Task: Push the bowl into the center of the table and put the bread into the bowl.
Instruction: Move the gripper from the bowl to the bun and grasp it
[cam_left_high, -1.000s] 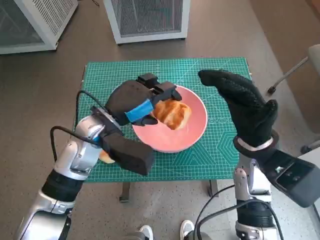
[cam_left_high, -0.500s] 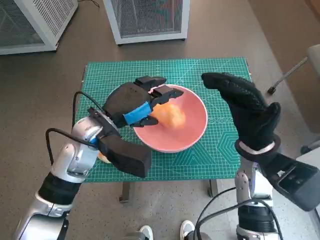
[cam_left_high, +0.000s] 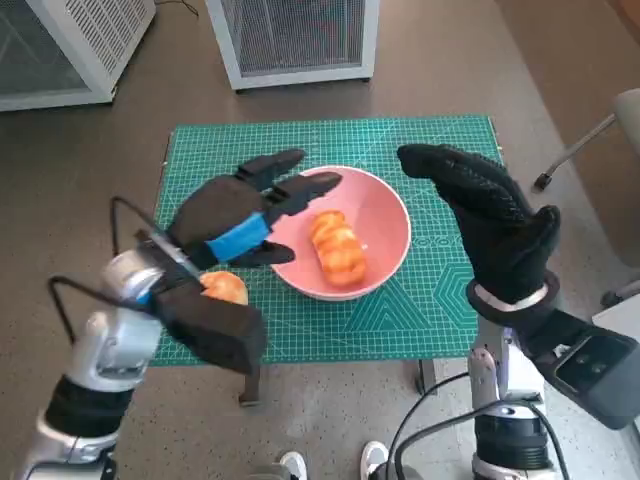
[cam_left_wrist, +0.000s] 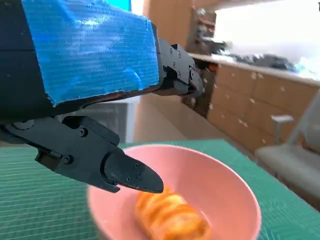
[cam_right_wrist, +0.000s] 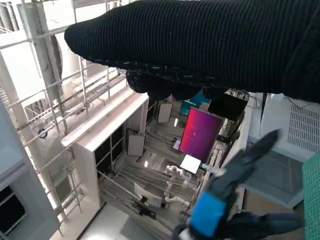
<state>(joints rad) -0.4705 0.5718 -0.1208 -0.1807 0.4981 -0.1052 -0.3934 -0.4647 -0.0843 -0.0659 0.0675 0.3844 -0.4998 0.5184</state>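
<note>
On the far left of the head view, a white cabinet with a perforated side stands on the floor. Nearer, the left forearm rises from below, with a black cable looping beside it. Just beside the black wrist block, a second bread lies on the green mat that covers the counter.

The left hand hangs over the left part of the mat, its blue-taped back up. Its fingers are spread apart and hold nothing, and their tips reach over the left rim of the bowl. In the left wrist view, the left hand is also empty: one black finger points over the bowl, and the bread lies below it, apart from it.

The pink bowl stands about in the middle of the mat. The bread lies inside it, on the bottom, a little toward the near side. Behind the counter, a second white cabinet stands on the floor.

To the right of the bowl, the right hand in the black glove is raised above the right part of the mat. Its fingers are stretched out and hold nothing, and it does not touch the bowl. In the right wrist view, the glove is a dark band, and the left hand shows small and blurred. At the right edge of the head view, part of a chair shows.
</note>
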